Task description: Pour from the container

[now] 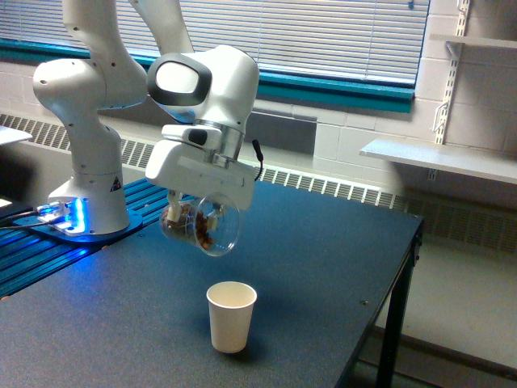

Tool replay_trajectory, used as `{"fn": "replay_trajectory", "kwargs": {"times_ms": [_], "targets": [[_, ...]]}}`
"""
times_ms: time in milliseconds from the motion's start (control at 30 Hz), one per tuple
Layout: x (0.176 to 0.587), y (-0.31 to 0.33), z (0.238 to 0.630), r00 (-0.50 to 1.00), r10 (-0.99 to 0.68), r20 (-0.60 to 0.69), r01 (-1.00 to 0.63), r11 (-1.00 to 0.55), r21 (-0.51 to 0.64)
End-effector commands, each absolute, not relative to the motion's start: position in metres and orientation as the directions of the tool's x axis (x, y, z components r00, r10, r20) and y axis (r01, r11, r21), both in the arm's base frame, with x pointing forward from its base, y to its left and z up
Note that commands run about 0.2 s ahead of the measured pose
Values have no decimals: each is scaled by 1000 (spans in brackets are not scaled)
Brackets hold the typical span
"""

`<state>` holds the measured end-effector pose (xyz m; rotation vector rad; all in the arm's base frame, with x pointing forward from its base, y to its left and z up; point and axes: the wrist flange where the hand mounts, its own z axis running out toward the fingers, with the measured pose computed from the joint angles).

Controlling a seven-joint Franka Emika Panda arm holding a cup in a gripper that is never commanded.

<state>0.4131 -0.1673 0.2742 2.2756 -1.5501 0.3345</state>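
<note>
Clear plastic container (201, 224) tilted, brown bits inside; claw (187, 212) clamped on it; paper cup (231, 316) below.

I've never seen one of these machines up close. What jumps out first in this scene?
The big white robot arm at the exterior view's left stands out first; its gripper holds a clear container tipped on its side above the dark table. Brownish bits show inside it. Below, slightly toward the exterior view's right, a small paper cup stands upright, and blue light glows at the arm's base.
</note>
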Motion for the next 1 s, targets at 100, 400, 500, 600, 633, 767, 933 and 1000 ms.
{"fn": "replay_trajectory", "kwargs": {"times_ms": [100, 400, 500, 600, 633, 767, 933, 1000], "targets": [[425, -165, 275, 374, -832, 409, -927, -328, 180], [430, -164, 268, 382, -832, 403, -923, -324, 208], [431, -164, 266, 387, -831, 399, -920, -323, 220], [432, -164, 265, 397, -828, 395, -916, -327, 234], [432, -164, 264, 400, -826, 397, -914, -327, 239], [430, -164, 259, 408, -823, 395, -909, -327, 257], [430, -164, 257, 416, -822, 389, -903, -326, 278], [430, -164, 256, 421, -820, 387, -900, -327, 288]]}}
